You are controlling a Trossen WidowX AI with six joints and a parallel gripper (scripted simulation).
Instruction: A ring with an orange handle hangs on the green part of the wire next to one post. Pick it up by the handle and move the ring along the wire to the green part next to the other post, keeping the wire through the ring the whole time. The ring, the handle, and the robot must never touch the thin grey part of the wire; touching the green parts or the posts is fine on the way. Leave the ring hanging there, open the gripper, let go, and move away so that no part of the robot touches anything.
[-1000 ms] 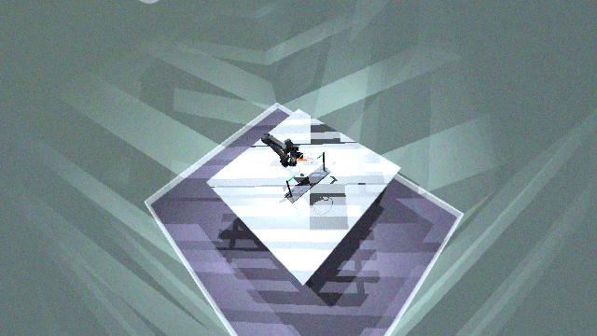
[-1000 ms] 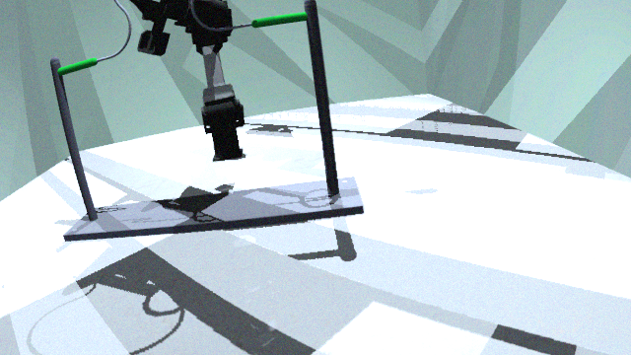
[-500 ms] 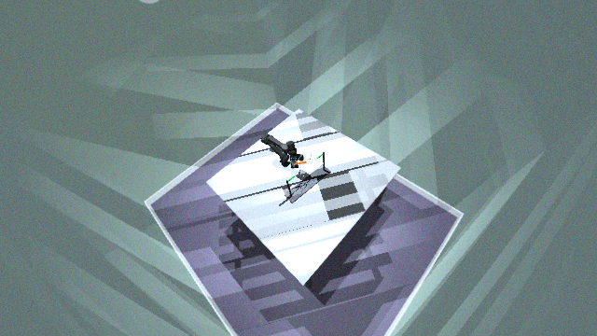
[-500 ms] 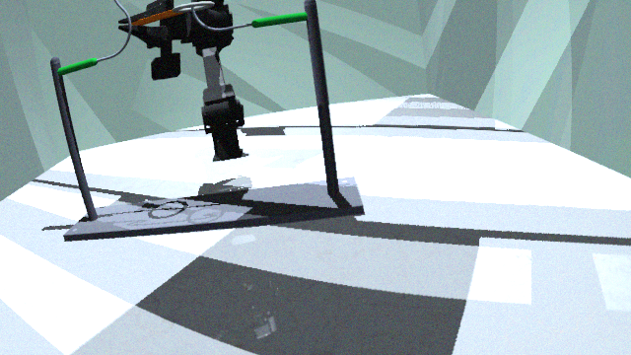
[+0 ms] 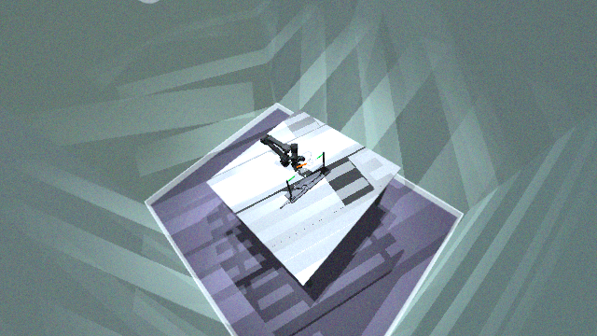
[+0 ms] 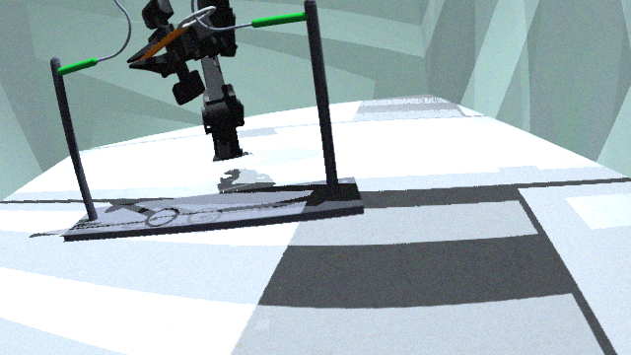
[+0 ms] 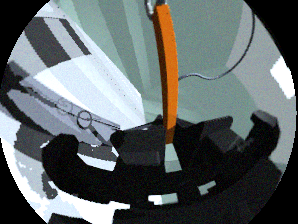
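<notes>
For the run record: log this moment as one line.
gripper: shut on orange handle | ring: around grey wire, between posts | green end: not reached | release: pending

Thin grey wire [image 6: 124, 35] cut by exterior view's top edge; ring [image 5: 308, 154] tiny from above.

Matte black jointed arm [image 6: 222, 106], blocky segments, dark curved end effector [image 7: 166, 156] housing

Top view: far overhead, tilted, whole desk [image 5: 261, 219] small. Exterior: low at desk level, close, facing my arm [image 6: 222, 113] past the two posts [image 6: 320, 99]. Wrist: on my hand [image 7: 166, 145], looking along it. All share the wire stand.
</notes>
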